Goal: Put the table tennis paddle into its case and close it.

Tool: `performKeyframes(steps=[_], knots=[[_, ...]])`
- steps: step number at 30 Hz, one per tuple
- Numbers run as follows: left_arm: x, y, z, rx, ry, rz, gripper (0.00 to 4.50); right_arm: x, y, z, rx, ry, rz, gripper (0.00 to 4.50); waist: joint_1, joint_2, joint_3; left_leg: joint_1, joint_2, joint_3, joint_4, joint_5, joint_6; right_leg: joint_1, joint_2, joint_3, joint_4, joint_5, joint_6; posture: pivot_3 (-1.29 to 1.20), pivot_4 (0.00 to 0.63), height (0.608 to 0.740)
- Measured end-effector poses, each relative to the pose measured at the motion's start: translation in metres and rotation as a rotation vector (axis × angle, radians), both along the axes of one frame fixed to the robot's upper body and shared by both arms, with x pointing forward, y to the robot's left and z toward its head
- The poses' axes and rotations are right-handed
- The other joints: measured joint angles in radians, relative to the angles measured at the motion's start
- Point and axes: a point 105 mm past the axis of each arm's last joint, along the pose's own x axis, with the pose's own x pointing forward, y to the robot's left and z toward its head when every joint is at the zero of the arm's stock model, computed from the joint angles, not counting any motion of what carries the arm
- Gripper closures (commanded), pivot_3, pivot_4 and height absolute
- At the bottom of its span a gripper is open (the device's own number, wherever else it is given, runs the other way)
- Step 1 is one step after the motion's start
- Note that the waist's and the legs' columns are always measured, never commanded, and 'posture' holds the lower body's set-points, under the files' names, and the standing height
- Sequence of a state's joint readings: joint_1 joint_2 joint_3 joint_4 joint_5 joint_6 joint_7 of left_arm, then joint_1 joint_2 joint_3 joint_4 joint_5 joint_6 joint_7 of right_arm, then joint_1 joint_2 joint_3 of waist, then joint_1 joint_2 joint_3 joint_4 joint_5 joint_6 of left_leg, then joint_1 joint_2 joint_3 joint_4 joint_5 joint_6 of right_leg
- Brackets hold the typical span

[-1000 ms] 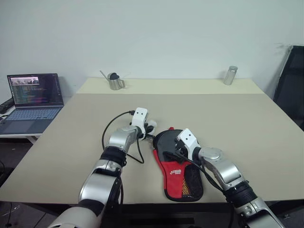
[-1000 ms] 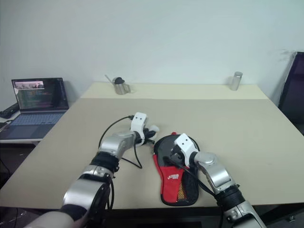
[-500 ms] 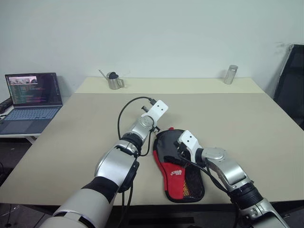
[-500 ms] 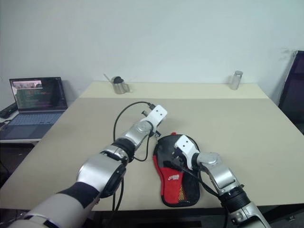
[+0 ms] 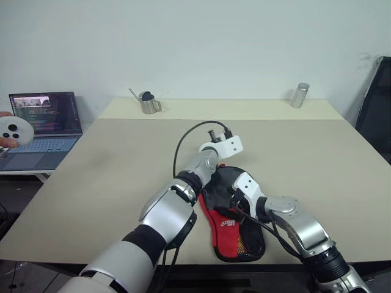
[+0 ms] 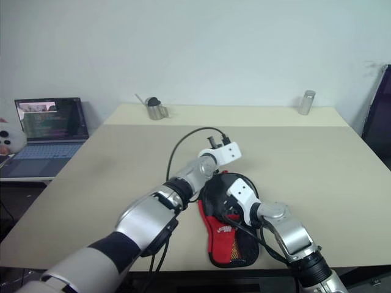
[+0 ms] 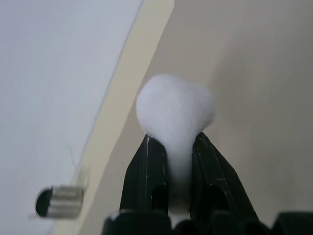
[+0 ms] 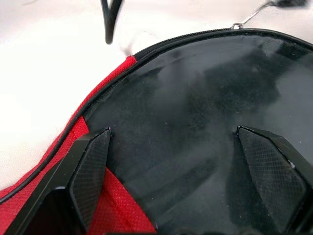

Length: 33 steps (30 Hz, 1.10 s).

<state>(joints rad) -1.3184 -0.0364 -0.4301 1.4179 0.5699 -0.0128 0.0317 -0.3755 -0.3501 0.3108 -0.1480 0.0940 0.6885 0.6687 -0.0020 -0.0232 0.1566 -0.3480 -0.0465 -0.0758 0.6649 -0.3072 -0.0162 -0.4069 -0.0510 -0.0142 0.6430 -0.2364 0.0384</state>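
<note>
The case (image 5: 231, 215), black fabric with a red band and a white logo, lies flat on the table (image 5: 110, 165). The paddle is hidden; under the case's dark panel (image 8: 195, 98) I cannot make it out. My right gripper (image 8: 173, 131) hovers open just over that panel, one finger on each side. The left arm reaches across above the case's round end. My left gripper (image 7: 173, 138) is shut on a small white rounded thing (image 7: 176, 107), seemingly a ball, held off the table. A zip pull (image 8: 237, 24) lies at the case's rim.
A metal cup (image 5: 146, 104) and a metal can (image 5: 299, 95) stand at the table's far edge. A laptop (image 5: 43, 116) sits on a side surface to the left. A person's hand with a white round object (image 5: 15, 131) shows at the left edge. A black chair (image 5: 376, 104) stands on the right.
The left arm swung right and upward over the case's round end, rolling its wrist. The right gripper drew back slightly along the case. A hand with a white object appeared at left.
</note>
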Motion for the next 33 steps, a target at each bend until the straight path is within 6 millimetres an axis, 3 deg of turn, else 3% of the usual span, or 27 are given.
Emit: performKeyframes(steps=[10,21,33], knots=[[-0.021,-0.049,-0.007,0.158,-0.082,-0.187,4.29,-0.006,-0.002,0.001,0.009,0.012,-0.052,0.0,0.004,-0.001,0.001,-0.001,-0.002,-0.001,-0.001,0.0,0.0,0.0,-0.002,0.0,0.0,-0.001,0.001,0.0,0.15,0.74],[-0.031,-0.067,-0.006,0.171,-0.121,-0.285,4.29,-0.008,-0.001,0.001,0.016,0.014,-0.067,0.0,0.004,-0.001,0.001,-0.001,-0.003,-0.001,-0.001,0.0,0.0,0.0,-0.003,-0.001,0.0,-0.002,0.002,0.0,0.15,0.74],[-0.045,-0.07,-0.037,0.054,0.176,-0.369,0.06,-0.002,0.006,-0.002,0.03,0.014,-0.042,0.0,-0.005,0.0,0.0,0.002,-0.003,0.0,-0.001,-0.001,0.003,0.001,-0.002,-0.002,0.002,-0.002,0.002,0.0,0.15,0.74]])
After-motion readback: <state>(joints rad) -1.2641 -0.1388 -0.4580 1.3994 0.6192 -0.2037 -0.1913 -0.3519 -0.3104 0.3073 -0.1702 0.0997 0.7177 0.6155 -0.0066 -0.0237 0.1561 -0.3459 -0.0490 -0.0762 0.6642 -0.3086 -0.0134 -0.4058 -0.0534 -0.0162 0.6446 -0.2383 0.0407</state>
